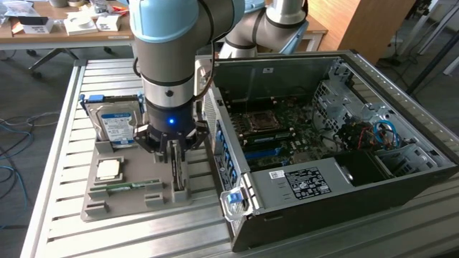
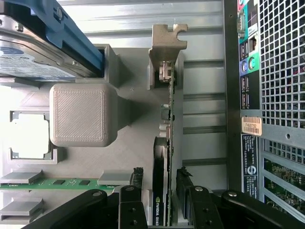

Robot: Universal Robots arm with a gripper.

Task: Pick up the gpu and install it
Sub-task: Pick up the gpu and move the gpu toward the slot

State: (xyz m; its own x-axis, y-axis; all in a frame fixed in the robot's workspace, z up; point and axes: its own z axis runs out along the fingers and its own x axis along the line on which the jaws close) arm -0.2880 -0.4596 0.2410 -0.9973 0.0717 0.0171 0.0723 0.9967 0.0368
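Green gpu (image 2: 169,114) edge-up, bracket end (image 2: 167,40) prob. opposite gripper (image 2: 160,174)

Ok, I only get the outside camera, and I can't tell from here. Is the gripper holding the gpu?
Observer: No. In the wrist view the gripper is open and straddles the gpu, with a gap on both sides.
Operator: Is the card lying flat?
Observer: No, it stands on its edge in the gray holder.
Operator: How do you know it's the gpu?
Observer: The black edge facing the wrist camera carries NVIDIA lettering.
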